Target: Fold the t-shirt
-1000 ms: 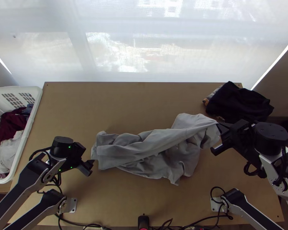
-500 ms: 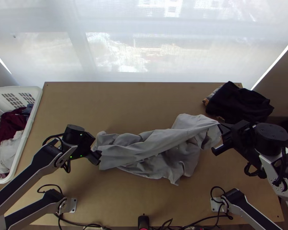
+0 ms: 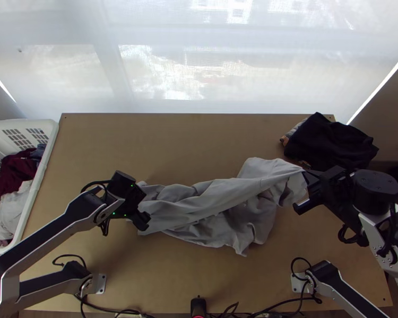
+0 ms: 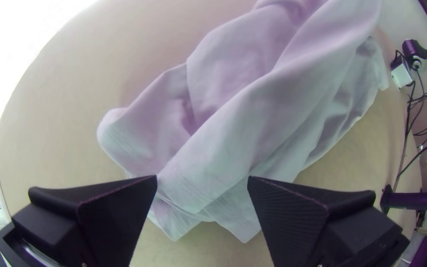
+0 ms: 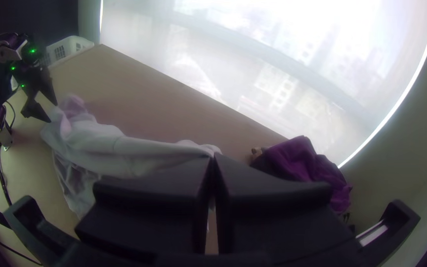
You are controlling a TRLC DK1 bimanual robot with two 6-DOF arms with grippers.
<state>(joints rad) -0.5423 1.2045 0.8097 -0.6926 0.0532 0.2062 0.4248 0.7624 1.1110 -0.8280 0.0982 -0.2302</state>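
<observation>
The right claw (image 5: pixel 213 156) was closed, pinching with its tips a small part of the grey t-shirt (image 3: pixel 199 205) at the shirt's right end. The left claw (image 4: pixel 202 178) was wide open at the shirt's left end, holding nothing. The shirt lay loosely bunched on the tabletop (image 3: pixel 172 140). If the left claw caught only the upper layer, the lower one could probably stay behind; a strong pull could slip the small right pinch.

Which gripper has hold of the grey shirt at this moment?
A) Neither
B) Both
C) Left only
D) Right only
D: the right gripper is shut on one end of the grey shirt, while the left gripper is open at the other end, its fingers wide apart.
</observation>
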